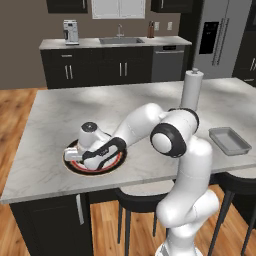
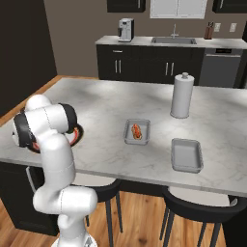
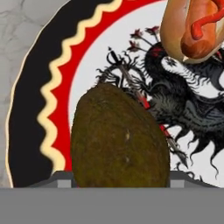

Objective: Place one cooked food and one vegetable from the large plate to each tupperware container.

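Observation:
The large plate (image 3: 30, 109) has a black rim, a red wavy band and a white centre with a black motif. It lies near the island's front left edge (image 1: 70, 164), partly behind my arm (image 2: 77, 137). A dark green-brown avocado (image 3: 120, 140) rests on it, and my gripper (image 3: 120, 180) comes down over it (image 1: 89, 161) with a fingertip (image 3: 61, 180) against each side. A hot dog (image 3: 192, 30) lies further along the plate. One tupperware container (image 2: 127, 134) holds another hot dog (image 2: 137, 130). The second container (image 2: 186, 155) stands bare at the right (image 1: 229, 141).
A white paper-towel roll (image 1: 192, 90) stands upright behind the containers (image 2: 182, 95). Dark stools sit under the island's front edge (image 2: 202, 205). A back counter with a sink (image 1: 120, 40) and a coffee machine (image 1: 71, 31) lies far behind.

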Available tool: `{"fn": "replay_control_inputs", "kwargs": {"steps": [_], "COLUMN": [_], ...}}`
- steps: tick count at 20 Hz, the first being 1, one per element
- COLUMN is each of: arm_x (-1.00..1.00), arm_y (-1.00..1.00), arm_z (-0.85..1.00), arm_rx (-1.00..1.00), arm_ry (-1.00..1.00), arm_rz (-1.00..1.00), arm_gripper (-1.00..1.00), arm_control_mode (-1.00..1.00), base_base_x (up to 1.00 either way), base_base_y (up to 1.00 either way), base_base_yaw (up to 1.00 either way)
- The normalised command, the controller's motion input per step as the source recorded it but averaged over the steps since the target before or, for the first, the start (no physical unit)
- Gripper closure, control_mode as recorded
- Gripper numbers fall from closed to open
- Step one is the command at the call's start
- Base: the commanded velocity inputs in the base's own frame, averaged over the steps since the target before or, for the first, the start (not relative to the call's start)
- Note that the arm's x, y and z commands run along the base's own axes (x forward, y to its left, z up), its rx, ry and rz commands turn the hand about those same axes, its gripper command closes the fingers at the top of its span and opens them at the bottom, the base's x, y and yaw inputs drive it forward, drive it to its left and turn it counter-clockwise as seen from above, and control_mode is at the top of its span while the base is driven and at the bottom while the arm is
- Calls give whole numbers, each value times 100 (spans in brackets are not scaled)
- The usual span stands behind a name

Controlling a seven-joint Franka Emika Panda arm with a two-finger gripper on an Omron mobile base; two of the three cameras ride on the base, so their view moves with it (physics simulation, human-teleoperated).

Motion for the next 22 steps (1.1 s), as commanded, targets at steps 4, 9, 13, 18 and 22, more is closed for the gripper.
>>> {"fn": "replay_control_inputs", "kwargs": {"steps": [4, 9, 13, 18, 22], "arm_x": [-14, -79, -71, -31, -6], "arm_y": [-6, -51, -74, -94, -100], "arm_z": [-4, 45, 90, 100, 97], "arm_rx": [2, 15, 12, 12, -1], "arm_ry": [-1, -5, -2, 0, 3], "arm_rz": [-2, -9, -3, -1, -3], "arm_gripper": [100, 100, 100, 100, 100], "arm_control_mode": [-100, -100, -100, -100, -100], "base_base_x": [0, 0, 0, 0, 0], "base_base_y": [0, 0, 0, 0, 0], "base_base_yaw": [0, 0, 0, 0, 0]}}
